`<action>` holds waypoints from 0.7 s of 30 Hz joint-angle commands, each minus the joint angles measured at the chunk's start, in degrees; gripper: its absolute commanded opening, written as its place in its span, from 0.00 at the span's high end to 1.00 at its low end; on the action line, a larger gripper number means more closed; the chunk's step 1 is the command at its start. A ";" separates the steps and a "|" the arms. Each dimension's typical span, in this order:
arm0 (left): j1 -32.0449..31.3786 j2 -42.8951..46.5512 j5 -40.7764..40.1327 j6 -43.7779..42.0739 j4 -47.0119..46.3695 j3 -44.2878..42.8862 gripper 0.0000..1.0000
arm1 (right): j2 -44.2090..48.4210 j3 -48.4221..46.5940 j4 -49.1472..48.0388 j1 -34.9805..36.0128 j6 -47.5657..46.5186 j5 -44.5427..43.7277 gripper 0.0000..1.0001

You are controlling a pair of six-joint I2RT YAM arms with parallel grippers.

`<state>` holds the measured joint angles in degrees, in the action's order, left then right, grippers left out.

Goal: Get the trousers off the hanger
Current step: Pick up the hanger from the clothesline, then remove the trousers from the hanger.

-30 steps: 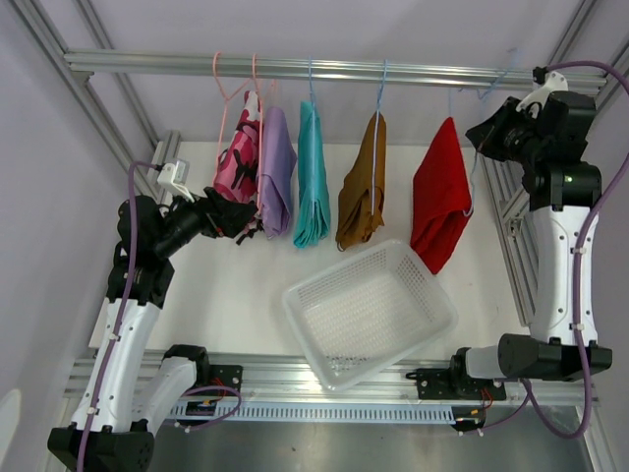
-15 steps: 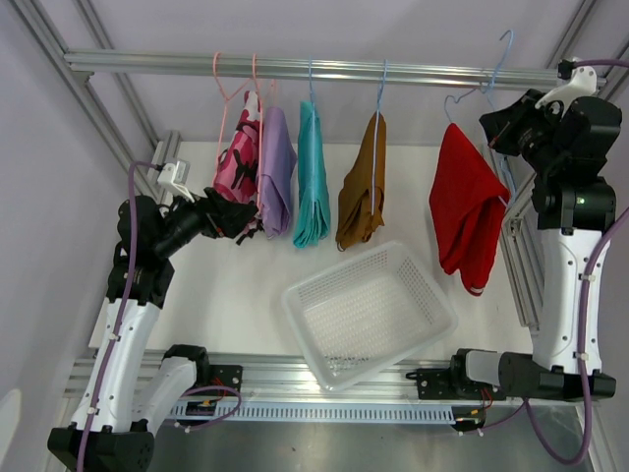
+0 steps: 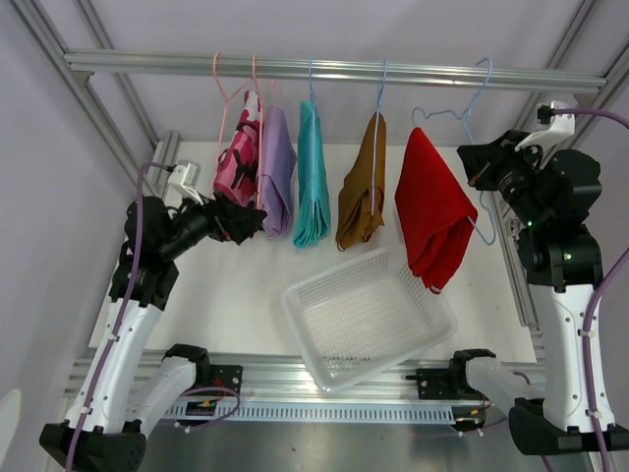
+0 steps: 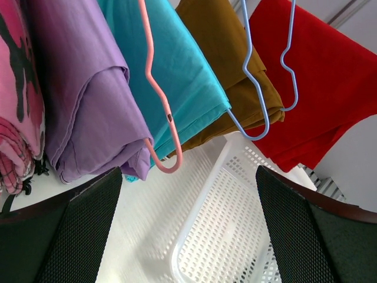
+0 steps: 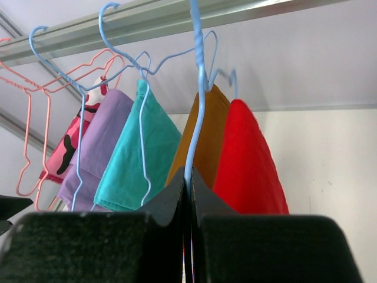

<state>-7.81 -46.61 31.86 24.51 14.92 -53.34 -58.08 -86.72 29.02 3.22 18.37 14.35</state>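
Right gripper (image 5: 189,177) is pinched tight on the blue hanger (image 5: 201,88) with the red trousers (image 3: 430,211) dangling over the basket (image 3: 364,320) edge, left gripper (image 3: 246,218) spread wide beside the pink camo pair (image 3: 236,162).

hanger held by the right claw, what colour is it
Light blue; the hanger shows best in the right wrist view.
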 commanded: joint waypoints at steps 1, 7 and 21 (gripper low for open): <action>-3.42 0.47 -4.59 -1.83 1.16 -2.03 0.01 | 2.10 0.23 -7.93 3.70 0.70 -6.76 1.00; -15.79 0.47 -18.36 -4.91 4.06 -3.43 0.01 | 1.57 -1.43 -6.78 12.58 0.17 -17.85 1.00; -48.78 -4.63 -54.97 -6.50 10.23 -8.90 0.01 | -0.19 -3.72 -5.02 16.81 -0.27 -21.91 1.00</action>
<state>-53.17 -49.91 -14.00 19.16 24.45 -61.95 -59.09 -87.07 30.39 19.38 18.35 -6.46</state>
